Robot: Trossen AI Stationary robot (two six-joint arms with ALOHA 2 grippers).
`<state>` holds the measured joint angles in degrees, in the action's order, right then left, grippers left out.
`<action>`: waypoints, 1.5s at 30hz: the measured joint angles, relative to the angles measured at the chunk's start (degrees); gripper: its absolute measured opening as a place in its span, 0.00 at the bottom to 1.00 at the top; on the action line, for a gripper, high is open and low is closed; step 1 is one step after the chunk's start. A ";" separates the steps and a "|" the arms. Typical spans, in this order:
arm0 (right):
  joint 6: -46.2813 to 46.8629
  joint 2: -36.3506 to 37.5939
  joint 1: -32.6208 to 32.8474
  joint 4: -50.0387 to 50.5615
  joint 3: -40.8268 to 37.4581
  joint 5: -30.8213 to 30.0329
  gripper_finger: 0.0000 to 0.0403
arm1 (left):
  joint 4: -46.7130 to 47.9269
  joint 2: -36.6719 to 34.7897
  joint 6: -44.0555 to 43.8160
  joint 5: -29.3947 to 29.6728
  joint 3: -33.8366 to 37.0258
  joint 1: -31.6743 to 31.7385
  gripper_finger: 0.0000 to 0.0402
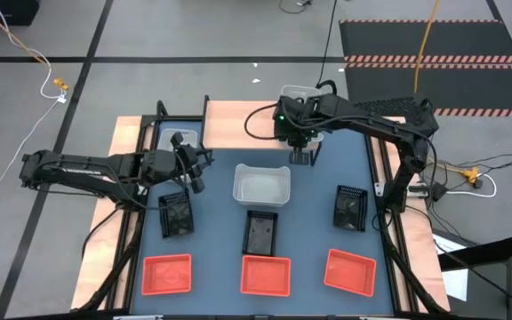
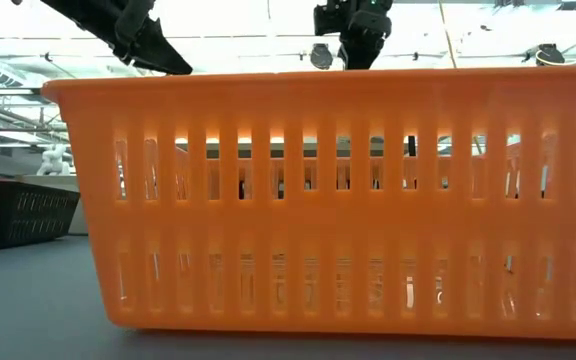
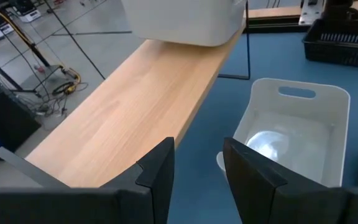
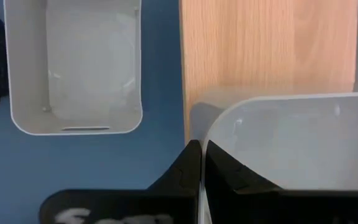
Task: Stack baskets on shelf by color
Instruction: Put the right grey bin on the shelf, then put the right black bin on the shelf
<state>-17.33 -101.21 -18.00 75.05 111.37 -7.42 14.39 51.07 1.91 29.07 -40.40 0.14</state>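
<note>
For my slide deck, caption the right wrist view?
Shut right gripper poised at the rim of a white basket on the wooden shelf; another white basket sits on the table.

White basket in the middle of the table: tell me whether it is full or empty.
Empty. The white basket sits upright on the blue table, its bare floor showing in the high and both wrist views.

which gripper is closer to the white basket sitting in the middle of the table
Right. The right gripper hangs shut just past the far right corner of the white basket, by the shelf. The left gripper is open, farther off to the basket's left.
</note>
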 joint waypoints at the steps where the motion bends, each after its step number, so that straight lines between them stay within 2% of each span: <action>1: 0.06 0.02 -0.08 -0.14 0.00 0.02 0.00 | 0.01 0.00 -0.16 -0.01 0.00 0.00 0.35; 5: 2.09 0.03 -0.37 -1.20 0.00 -0.05 0.06 | 0.00 0.00 -0.86 -0.01 0.00 0.00 0.35; 9: 3.14 0.15 -0.35 -1.71 0.00 -0.27 0.16 | 0.04 0.00 -0.96 -0.01 0.00 -0.07 0.35; 11: 3.55 0.43 -0.30 -1.88 0.00 -2.97 0.22 | 0.21 0.00 -0.96 0.00 0.00 -0.17 0.35; 14: 6.17 2.02 0.55 -1.84 0.00 -10.18 0.29 | 1.22 -0.24 -0.89 -0.01 0.00 -0.17 0.35; 16: 9.22 4.29 2.08 -0.90 -0.02 -12.33 0.33 | 2.08 -0.69 -0.82 0.01 0.00 -0.17 0.35; 20: 18.76 11.00 8.79 -0.71 -2.73 -12.06 0.34 | 3.59 -2.35 -0.21 0.15 0.02 -0.17 0.35; 24: 28.84 17.30 18.23 -1.75 -11.89 -11.86 0.32 | 3.40 -4.61 2.14 2.54 0.02 -0.17 0.35; 29: 43.88 23.30 30.04 -3.37 -27.62 -11.39 0.32 | 3.45 -7.09 2.46 3.34 0.02 -0.17 0.35; 35: 60.66 25.00 42.02 -7.13 -43.89 -3.14 0.32 | 3.32 -7.76 1.45 3.31 0.02 -0.26 0.35; 41: 69.80 25.00 49.05 -7.54 -52.57 -2.78 0.32 | 0.45 -7.61 2.69 3.31 0.02 -0.26 0.35; 45: 70.86 25.09 50.93 -11.59 -56.83 -0.28 0.32 | 0.13 -7.63 3.40 3.31 0.02 -0.25 0.35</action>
<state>53.53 -76.12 32.93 63.47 54.54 -7.70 14.52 43.44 5.31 32.38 -40.38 -0.11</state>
